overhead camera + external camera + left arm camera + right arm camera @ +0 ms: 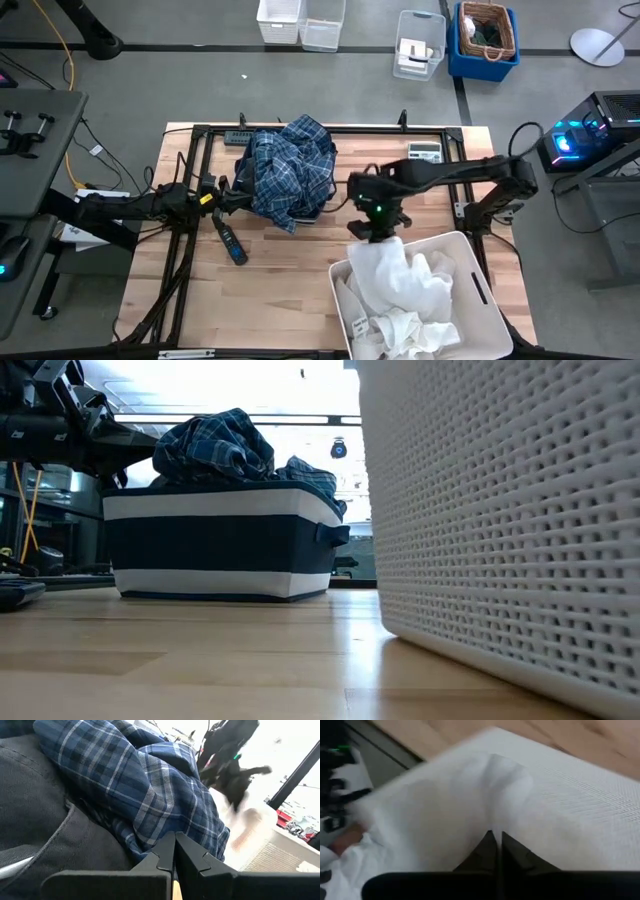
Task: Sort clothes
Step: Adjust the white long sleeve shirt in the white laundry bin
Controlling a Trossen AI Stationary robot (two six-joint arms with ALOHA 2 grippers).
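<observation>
A blue-white plaid shirt [290, 165] is piled on top of the dark blue bin [215, 545] at the table's far middle. It also shows in the low view [215, 445]. A dark grey piece [40, 820] lies beside it in the bin. My left gripper [240, 195] is shut at the bin's left side, its tips [174, 842] right at the plaid shirt [150, 790]. My right gripper [376, 228] is shut on a white shirt [385, 262] above the far left corner of the large white bin [480, 262]. More white shirts [415, 325] lie in that bin. My left gripper's shut fingertips stand at a low fold of the plaid shirt [160, 832], coming level from the table's left. I cannot tell whether they touch it. My right gripper pinches a bunched part of the white shirt [495, 817] between its two fingers from above, pointing down. The shirt hangs below the fingers, and its lower part [400, 285] lies on the white clothes in the bin.
The white bin's woven wall [500, 510] fills the near right of the low view. A dark hand tool [230, 243] lies on the wood left of centre. A small grey device [425, 152] sits at the far edge. A metal frame [190, 150] borders the table.
</observation>
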